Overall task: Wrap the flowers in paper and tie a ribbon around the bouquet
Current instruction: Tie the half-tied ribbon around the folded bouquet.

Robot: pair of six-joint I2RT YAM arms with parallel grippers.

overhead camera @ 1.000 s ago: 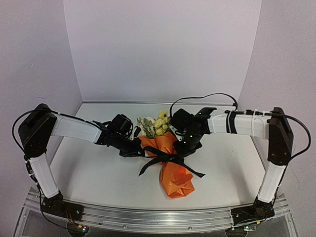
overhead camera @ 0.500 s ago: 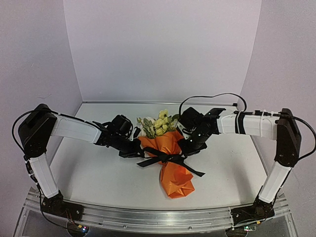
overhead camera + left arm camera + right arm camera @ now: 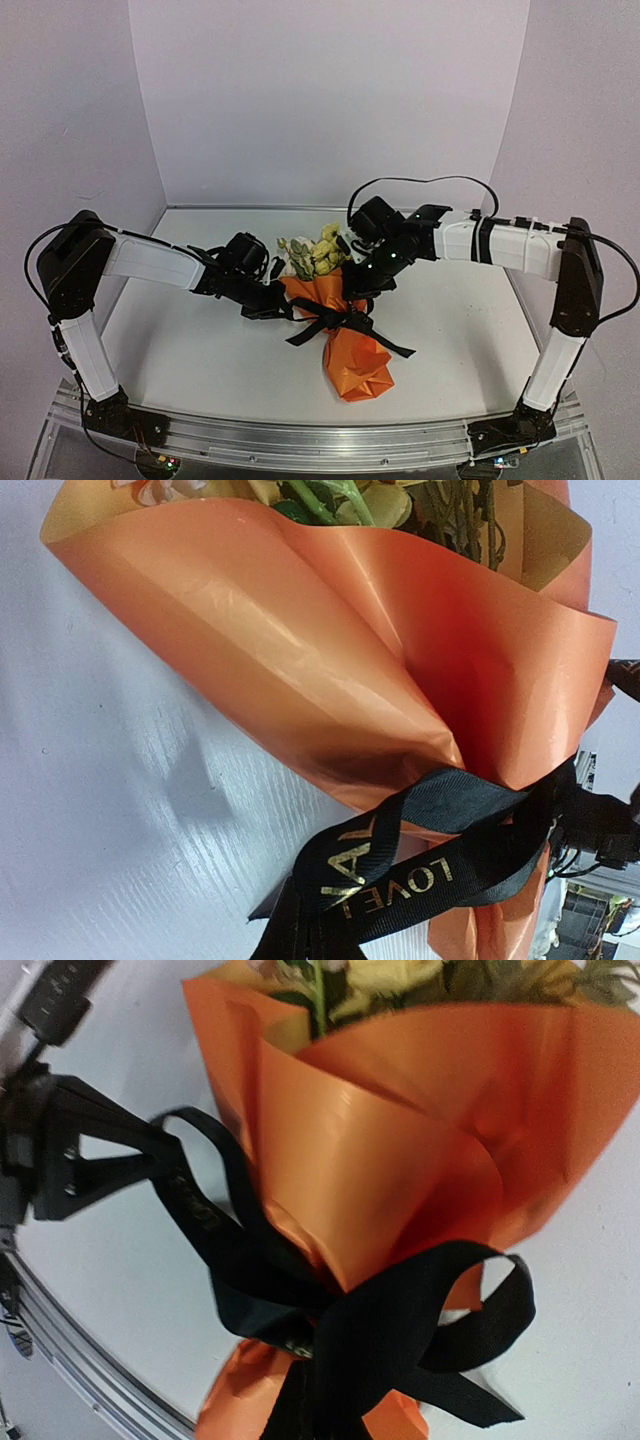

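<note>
Tying the ribbon [image 3: 340,322] round the middle of the bouquet [image 3: 352,362], likely nearly done, with the left gripper [image 3: 272,306] at the bouquet's left side and the right gripper [image 3: 358,290] at its right, both squeezed shut and seemingly pinching ribbon. Needing next a gentle, even pull outward, then letting go. Looking neat: cone of orange paper [image 3: 300,650], yellow flowers [image 3: 318,250] at the bouquet's far end.

Orange bouquet [image 3: 343,330] — black-ribboned, lying flat
</note>
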